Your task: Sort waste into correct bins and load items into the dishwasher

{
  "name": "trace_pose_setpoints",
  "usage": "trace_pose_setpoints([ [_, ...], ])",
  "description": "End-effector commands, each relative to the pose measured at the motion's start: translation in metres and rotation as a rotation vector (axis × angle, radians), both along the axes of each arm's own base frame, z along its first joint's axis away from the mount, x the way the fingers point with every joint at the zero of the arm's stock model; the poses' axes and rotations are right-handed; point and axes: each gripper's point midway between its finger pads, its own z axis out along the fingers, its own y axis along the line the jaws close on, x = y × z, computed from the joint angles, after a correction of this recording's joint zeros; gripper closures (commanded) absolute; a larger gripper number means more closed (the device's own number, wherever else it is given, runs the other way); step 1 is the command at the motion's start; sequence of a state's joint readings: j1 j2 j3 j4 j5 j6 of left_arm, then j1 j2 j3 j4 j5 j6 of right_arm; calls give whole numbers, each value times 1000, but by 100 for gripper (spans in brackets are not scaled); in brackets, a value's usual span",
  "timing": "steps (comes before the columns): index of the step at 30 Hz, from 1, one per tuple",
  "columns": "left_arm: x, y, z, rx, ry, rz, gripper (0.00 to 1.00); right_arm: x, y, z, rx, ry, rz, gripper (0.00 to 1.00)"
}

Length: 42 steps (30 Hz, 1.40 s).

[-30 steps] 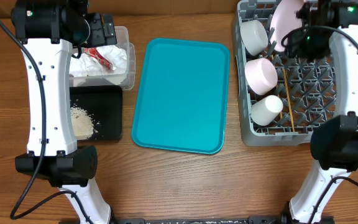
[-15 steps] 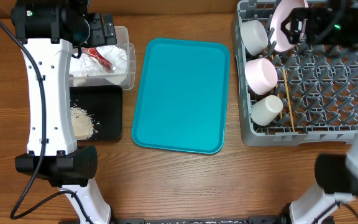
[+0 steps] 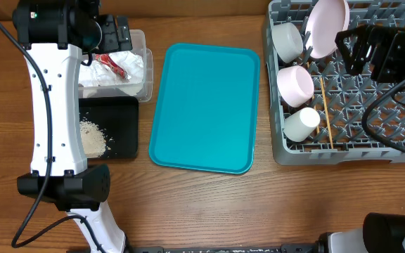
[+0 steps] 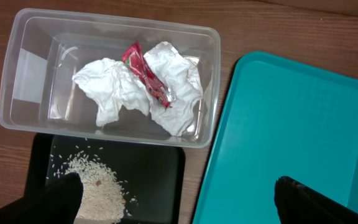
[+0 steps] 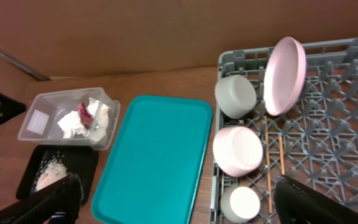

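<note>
The clear tub (image 3: 145, 43) (image 4: 17, 68) holds white napkins (image 3: 129, 67) (image 4: 129, 90) and the red sauce packet (image 3: 112, 65) (image 4: 148, 78). The black tray (image 3: 121, 126) (image 4: 160, 180) holds rice scraps (image 3: 93, 137) (image 4: 98, 186). The grey dish rack (image 3: 378, 105) (image 5: 347, 143) holds an upright pink plate (image 3: 327, 27) (image 5: 284, 74), a white bowl (image 3: 287, 41) (image 5: 235, 94), a pink bowl (image 3: 295, 84) (image 5: 238, 151), a white cup (image 3: 301, 125) (image 5: 241, 203) and chopsticks (image 3: 325, 109) (image 5: 281, 155). My left gripper (image 4: 176, 196) is open and empty above the tub. My right gripper (image 3: 354, 49) (image 5: 176, 199) is open and empty over the rack.
An empty teal tray (image 3: 206, 105) (image 4: 291, 137) (image 5: 154, 162) lies between the bins and the rack. A brown wall (image 5: 135, 31) stands behind the wooden table (image 3: 209, 204).
My right arm has lifted and swung to the right, away from the pink plate, which stays standing in the rack. The left arm has not moved.
</note>
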State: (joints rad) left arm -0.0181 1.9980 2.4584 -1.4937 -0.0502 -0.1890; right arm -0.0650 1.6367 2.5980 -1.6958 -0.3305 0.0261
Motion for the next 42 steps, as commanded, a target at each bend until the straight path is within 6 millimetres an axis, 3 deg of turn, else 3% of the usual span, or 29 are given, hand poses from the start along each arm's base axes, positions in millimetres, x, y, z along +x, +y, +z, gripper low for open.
trace_pose_setpoints([
  [1, 0, 0, 7, -2, -23, 17, 0, -13, -7, 12, -19, -41, -42, 0],
  [7, 0, 0, 7, -2, -23, 17, 0, -23, -28, 22, -98, -90, -149, 0],
  [12, 0, 0, 7, -2, -23, 16, 0, -19, -29, 41, -99, -210, -157, 0],
  [18, 0, 0, 7, -2, -23, 16, 0, -7, -28, 27, -94, -346, -157, 0],
  [22, 0, 0, 7, -1, -23, 16, 0, -6, -25, -9, -85, -438, -143, 0],
  [25, 0, 0, 7, -2, -23, 16, 0, -10, -18, -49, -72, -506, -114, 0],
  [34, 0, 0, 7, -2, -23, 16, 0, -50, 7, -170, -41, -738, -41, 0],
  [42, 0, 0, 7, -2, -24, 16, 0, -64, 7, -239, 11, -770, -56, 0],
])
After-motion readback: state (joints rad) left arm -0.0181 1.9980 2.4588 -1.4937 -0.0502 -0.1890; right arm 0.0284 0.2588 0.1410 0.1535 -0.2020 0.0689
